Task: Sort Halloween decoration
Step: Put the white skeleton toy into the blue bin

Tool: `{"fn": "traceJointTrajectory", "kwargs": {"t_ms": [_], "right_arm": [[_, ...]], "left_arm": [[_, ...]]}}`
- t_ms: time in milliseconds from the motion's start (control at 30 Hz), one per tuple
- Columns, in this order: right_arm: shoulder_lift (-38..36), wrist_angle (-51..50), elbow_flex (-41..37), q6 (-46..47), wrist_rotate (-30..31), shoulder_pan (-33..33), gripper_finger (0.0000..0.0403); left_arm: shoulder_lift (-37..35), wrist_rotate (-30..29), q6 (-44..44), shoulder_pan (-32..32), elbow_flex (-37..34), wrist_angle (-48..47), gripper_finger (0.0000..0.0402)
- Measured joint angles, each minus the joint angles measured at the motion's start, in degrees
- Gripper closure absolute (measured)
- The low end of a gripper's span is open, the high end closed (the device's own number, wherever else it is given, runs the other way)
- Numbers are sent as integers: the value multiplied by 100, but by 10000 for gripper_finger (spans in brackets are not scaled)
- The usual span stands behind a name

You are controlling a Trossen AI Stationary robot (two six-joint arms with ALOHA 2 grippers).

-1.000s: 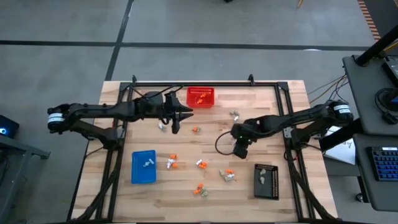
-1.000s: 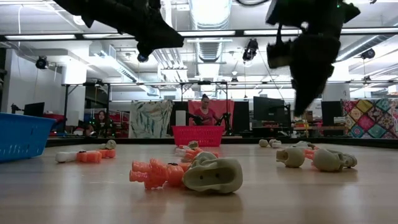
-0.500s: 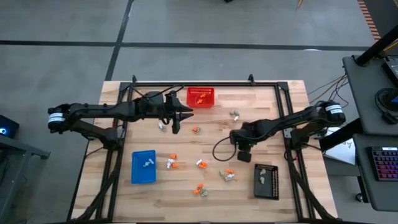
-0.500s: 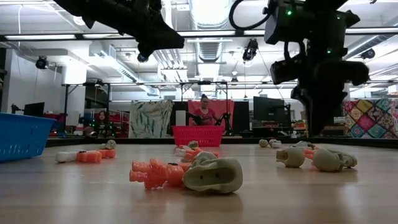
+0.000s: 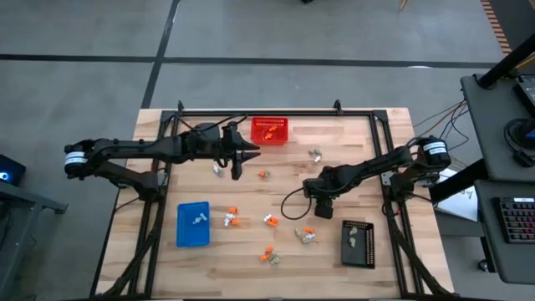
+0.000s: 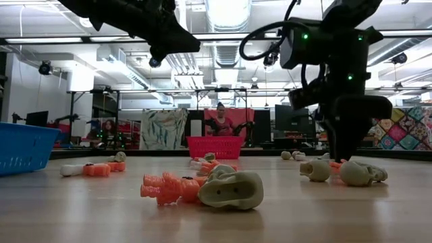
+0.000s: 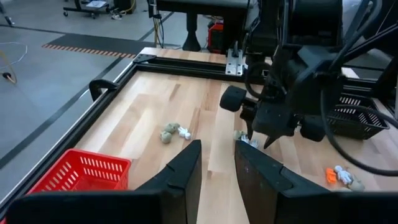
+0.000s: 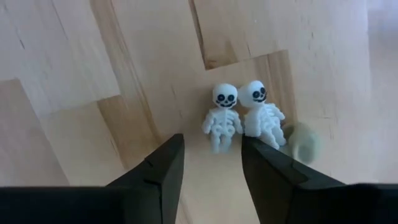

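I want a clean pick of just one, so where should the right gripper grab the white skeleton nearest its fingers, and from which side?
Probably from straight above, at the ribcage. The near skeleton lies flat on the table, and its torso is narrower than the head. The right gripper is open and lined up with it. The second skeleton touches its side, so one finger should slip down between them, or both may come up.
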Motion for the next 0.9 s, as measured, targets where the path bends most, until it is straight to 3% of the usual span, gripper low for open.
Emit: {"fn": "traceJointTrajectory", "kwargs": {"t_ms": [233, 600, 900], "right_arm": [[134, 45, 14, 98, 3, -10, 282], [30, 112, 65, 91, -16, -15, 386], [-129, 146, 65, 93, -149, -20, 393]], "left_arm": [[0, -3, 2, 2, 0, 40, 322], [0, -3, 2, 2, 0, 149, 322], [0, 0, -114, -22, 0, 429, 322]]}}
